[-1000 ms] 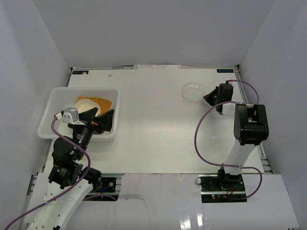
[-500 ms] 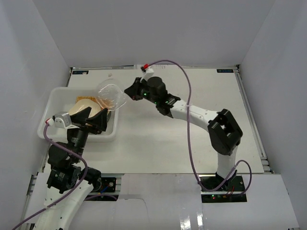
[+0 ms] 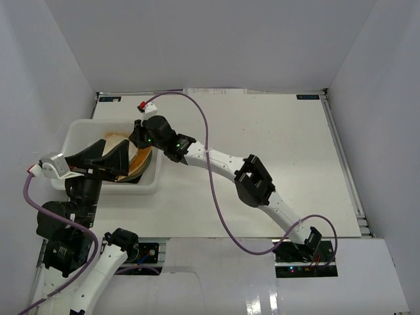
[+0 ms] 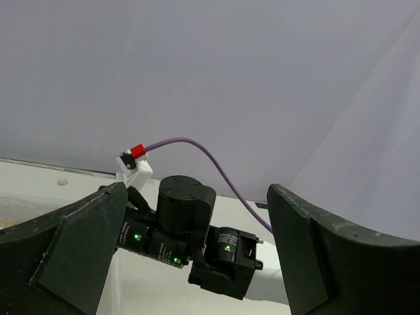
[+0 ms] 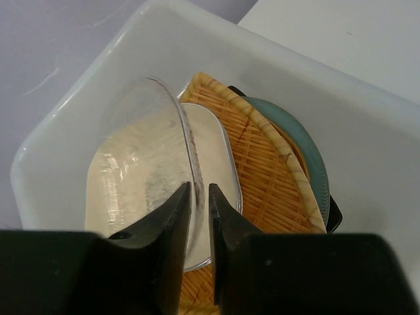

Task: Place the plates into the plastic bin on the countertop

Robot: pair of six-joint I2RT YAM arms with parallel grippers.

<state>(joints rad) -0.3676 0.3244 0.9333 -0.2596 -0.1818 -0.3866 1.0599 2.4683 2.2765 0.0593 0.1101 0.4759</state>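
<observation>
Clear plate (image 5: 139, 161), seemingly your last, is pinched by right gripper (image 5: 199, 197) over the plastic bin (image 5: 367, 128); left gripper (image 4: 197, 252) gapes empty.

Countertop (image 3: 295, 170): flat, white, rectangular, matte.
Back wall (image 3: 210, 39): plain white, rising from the countertop's far edge.
Left wall (image 3: 33, 85), right wall (image 3: 387, 98): plain white, closing the countertop's two sides.
Rail (image 3: 348, 177): grey metal, along the countertop's right edge.
Blue label (image 3: 110, 99): small, at the countertop's far left corner.
Second label (image 3: 307, 97): at the far right corner.
Panel (image 3: 223, 275): glossy white, along the countertop's near edge, with bright reflections.
Light: even, soft shadows.
</observation>
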